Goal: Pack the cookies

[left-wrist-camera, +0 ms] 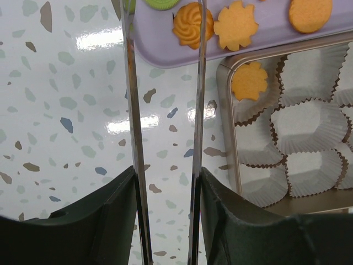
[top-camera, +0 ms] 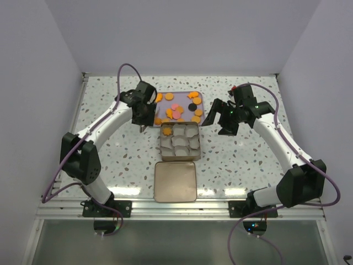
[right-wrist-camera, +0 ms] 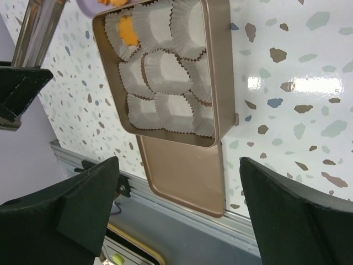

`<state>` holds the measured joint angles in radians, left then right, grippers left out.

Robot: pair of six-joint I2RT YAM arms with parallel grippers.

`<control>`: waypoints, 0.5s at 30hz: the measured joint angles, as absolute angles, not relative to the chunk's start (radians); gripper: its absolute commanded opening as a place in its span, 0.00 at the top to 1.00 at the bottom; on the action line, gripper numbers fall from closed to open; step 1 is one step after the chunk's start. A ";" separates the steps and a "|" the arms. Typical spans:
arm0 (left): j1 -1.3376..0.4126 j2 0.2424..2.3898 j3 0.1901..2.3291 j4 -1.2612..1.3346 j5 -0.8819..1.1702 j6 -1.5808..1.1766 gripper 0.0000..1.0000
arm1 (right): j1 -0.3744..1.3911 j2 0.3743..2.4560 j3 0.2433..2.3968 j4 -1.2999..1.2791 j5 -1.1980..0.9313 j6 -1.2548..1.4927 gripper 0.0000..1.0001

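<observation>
A white speckled table (top-camera: 110, 88) fills the floor of a pale lilac booth.

The left gripper (top-camera: 143, 124) has its two long, thin metal fingers (left-wrist-camera: 135, 138) parted, with nothing between them but bare tabletop. Their tips reach just over the near edge of a lavender tray (left-wrist-camera: 165, 52). A piped orange swirl cookie (left-wrist-camera: 185, 25) lies right at the tips, partly behind one blade. A toothed orange cookie (left-wrist-camera: 236, 25) is just to its side, and a green cookie (left-wrist-camera: 160, 3) sits a little beyond. The rest of the cookies (top-camera: 175, 113) are spread farther out across the tray, mostly orange, with a few pink and a black one (top-camera: 193, 104).

Beside the blades, on the side away from the bare table, is a square metal tin (left-wrist-camera: 223, 110) lined with white paper cups (left-wrist-camera: 300, 124). The cup in its nearest corner holds one orange cookie (left-wrist-camera: 249, 80), and the other cups look vacant.

The right gripper (top-camera: 217, 122) hangs on the tin's other side with its dark jaws spread wide and holding nothing. The tin's lid (top-camera: 175, 181) lies past the tin, towards the arm bases.

These pieces look light, stiff and brittle, likely to chip or snap under a hard pinch. They lie flat, so there is little height to catch. I would set the blades across a cookie's width at its rim and close gently. The swirl cookie's ridges and extra thickness should give the surest hold.
</observation>
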<state>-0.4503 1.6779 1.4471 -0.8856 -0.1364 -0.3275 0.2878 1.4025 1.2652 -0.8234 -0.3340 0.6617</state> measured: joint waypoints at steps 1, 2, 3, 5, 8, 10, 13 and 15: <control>-0.450 1.678 1.447 -0.887 -0.138 -0.331 0.50 | 0.288 1.403 1.265 -0.823 -0.335 0.661 0.07; -0.449 1.678 1.447 -0.888 -0.139 -0.332 0.50 | 0.288 1.403 1.265 -0.823 -0.335 0.661 0.07; -0.448 1.679 1.447 -0.889 -0.140 -0.332 0.50 | 0.288 1.403 1.265 -0.823 -0.336 0.661 0.07; -0.446 1.683 1.447 -0.890 -0.141 -0.334 0.50 | 0.288 1.403 1.265 -0.823 -0.338 0.661 0.07; -0.444 1.695 1.447 -0.893 -0.142 -0.336 0.50 | 0.288 1.403 1.265 -0.823 -0.340 0.661 0.07; -0.444 1.704 1.447 -0.894 -0.142 -0.340 0.50 | 0.288 1.403 1.265 -0.823 -0.340 0.661 0.07; -0.444 1.719 1.447 -0.896 -0.139 -0.342 0.50 | 0.288 1.403 1.265 -0.823 -0.342 0.660 0.07; -0.444 1.725 1.447 -0.895 -0.135 -0.346 0.51 | 0.288 1.404 1.265 -0.823 -0.342 0.659 0.07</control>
<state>-0.4442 1.7248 1.4471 -0.8951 -0.1349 -0.3462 0.2878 1.4036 1.2652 -0.8234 -0.3424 0.6590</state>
